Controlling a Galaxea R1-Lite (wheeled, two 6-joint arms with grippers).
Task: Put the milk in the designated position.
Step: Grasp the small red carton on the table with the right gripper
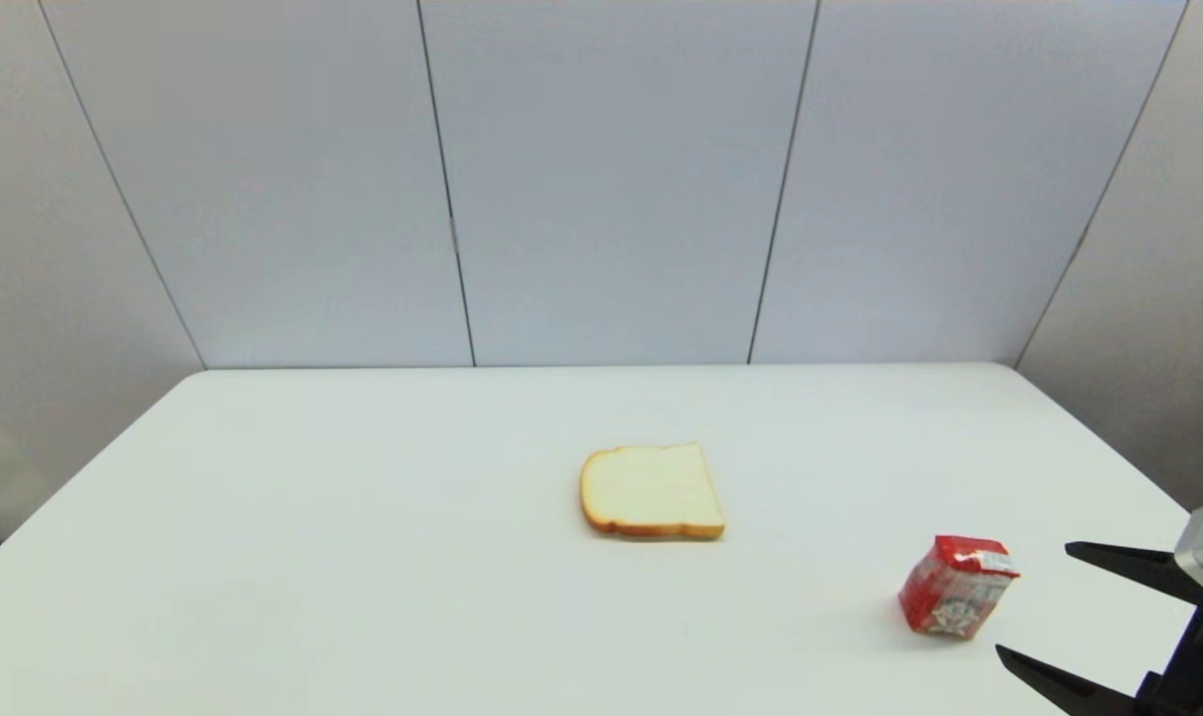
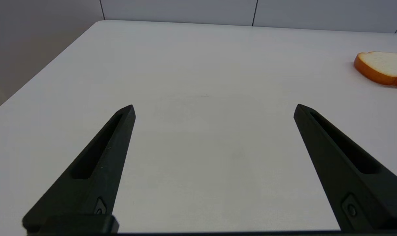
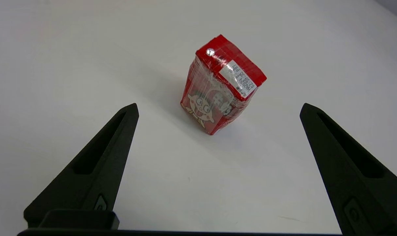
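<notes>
The milk (image 1: 957, 586), a small red carton with a cartoon print, stands upright on the white table at the front right; it shows again in the right wrist view (image 3: 222, 86). My right gripper (image 1: 1034, 600) is open just to the right of it, a short gap away, with nothing between its fingers; in the right wrist view the gripper (image 3: 218, 106) faces the carton. My left gripper (image 2: 214, 106) is open over bare tabletop and is out of the head view. The designated position has no mark that I can pick out.
A bread slice (image 1: 651, 491) with a tan crust lies flat at the table's centre, left of the milk and farther back, also seen in the left wrist view (image 2: 384, 67). The table's right edge (image 1: 1109, 447) runs close behind my right gripper. Grey wall panels stand behind.
</notes>
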